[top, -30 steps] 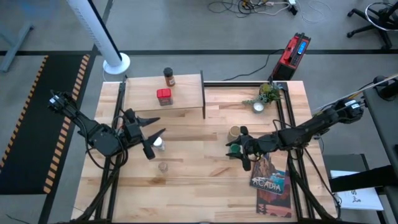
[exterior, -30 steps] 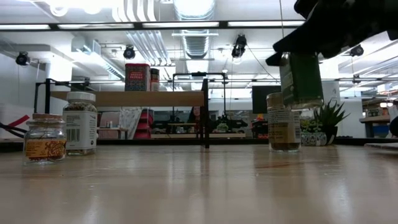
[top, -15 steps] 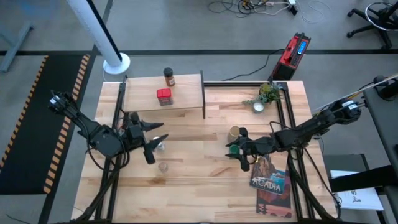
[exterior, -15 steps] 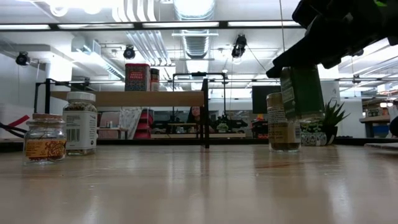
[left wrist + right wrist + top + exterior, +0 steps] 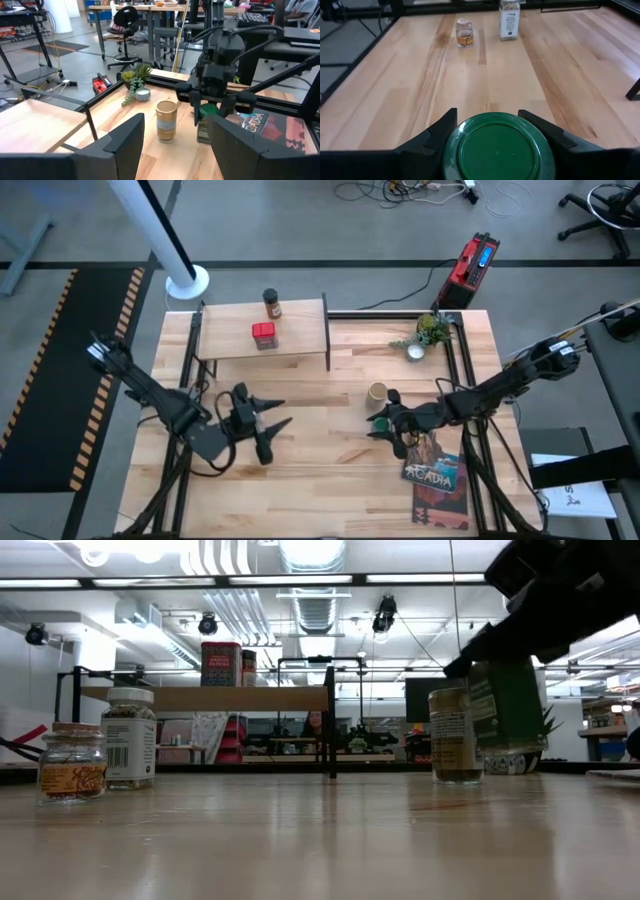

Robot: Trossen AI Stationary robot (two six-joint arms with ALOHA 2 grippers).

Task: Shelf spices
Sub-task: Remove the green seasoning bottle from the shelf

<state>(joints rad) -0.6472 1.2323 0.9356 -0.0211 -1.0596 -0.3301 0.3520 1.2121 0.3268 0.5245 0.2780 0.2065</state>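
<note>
right gripper [image 5: 385, 421] clamped on the green-lidded jar [image 5: 496, 149], fingers [image 5: 436, 131] on both sides of the lid; jar carried just above the tabletop [image 5: 320, 450], close beside the tan canister [image 5: 377, 392]. left gripper [image 5: 268, 423] fingers spread, holding nothing, over the table's left half. white-capped jar [image 5: 129, 737] and small clear jar [image 5: 71, 762] stand side by side on the table. red tin [image 5: 263, 333] and brown jar [image 5: 270, 304] sit on the shelf [image 5: 300, 325].

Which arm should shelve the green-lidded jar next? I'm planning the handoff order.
The right arm: its tool is shut on the green-lidded jar. The left tool is open and empty, across the table.
</note>
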